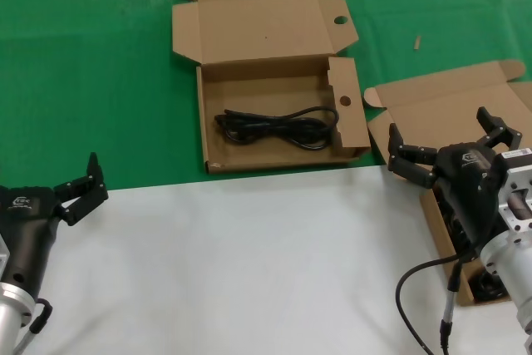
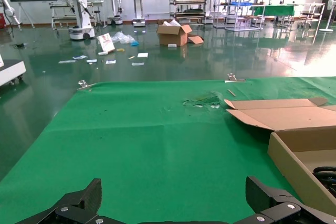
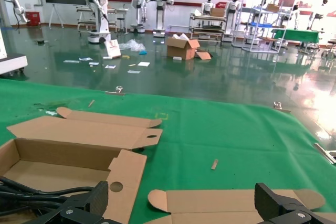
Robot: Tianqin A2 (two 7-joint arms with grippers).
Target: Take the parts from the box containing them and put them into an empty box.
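While right hand (image 1: pixel 449 143) hovers spread at frame right over source box (image 1: pixel 432 110), drop straight, pinch cable bundle mid-coil; left hand (image 1: pixel 79 189) idle, spread.

L pincer (image 1: pixel 83 184) hovers low at left, fingers apart; R pincer (image 1: pixel 449 147) raised at right, fingers spread.

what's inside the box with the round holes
One coiled black power cable lies on the floor of the holed box. Nothing else shows inside; what lies beneath the cable is covered.
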